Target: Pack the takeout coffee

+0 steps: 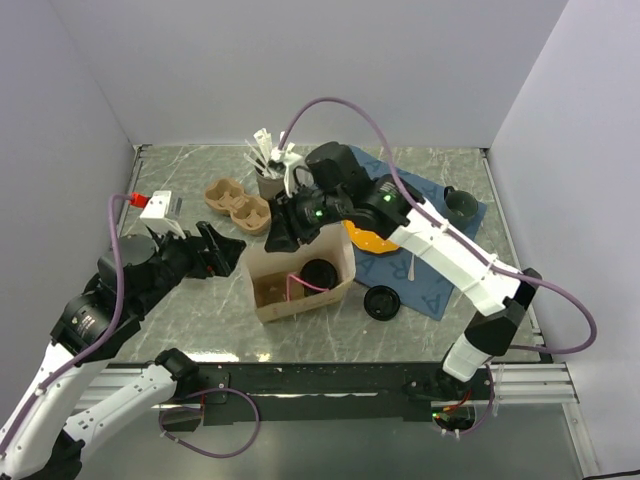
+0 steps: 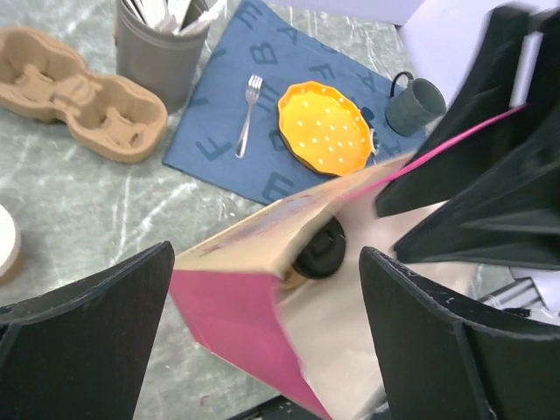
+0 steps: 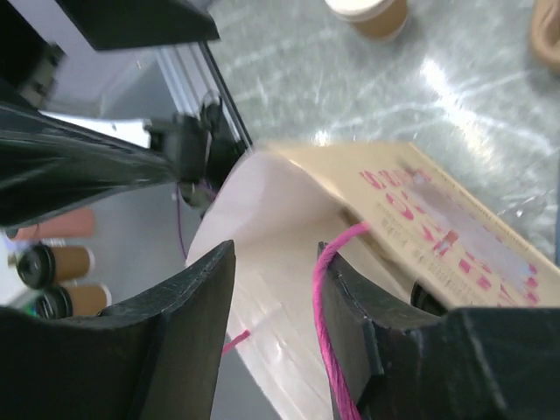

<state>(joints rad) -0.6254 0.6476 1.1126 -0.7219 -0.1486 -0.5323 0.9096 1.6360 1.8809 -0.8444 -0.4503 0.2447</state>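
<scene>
Coffee in the bag, your left gripper open and your right part shut.

Your right gripper sits at the mouth of the paper bag, jaws part-way apart and clamped on nothing that shows, with the pink handle running just beside one finger. Your left gripper is spread wide and empty just beside the bag's left wall, which its wrist view frames between the two fingers. The takeout coffee stands inside the bag, with only its black lid showing from above. I'd judge the placing done and catching the bag's handle with your right gripper as the step in hand. Next, close your right gripper on the handle, gently so the light bag does not tip or drag. Your left gripper could steady the wall if it does.
</scene>
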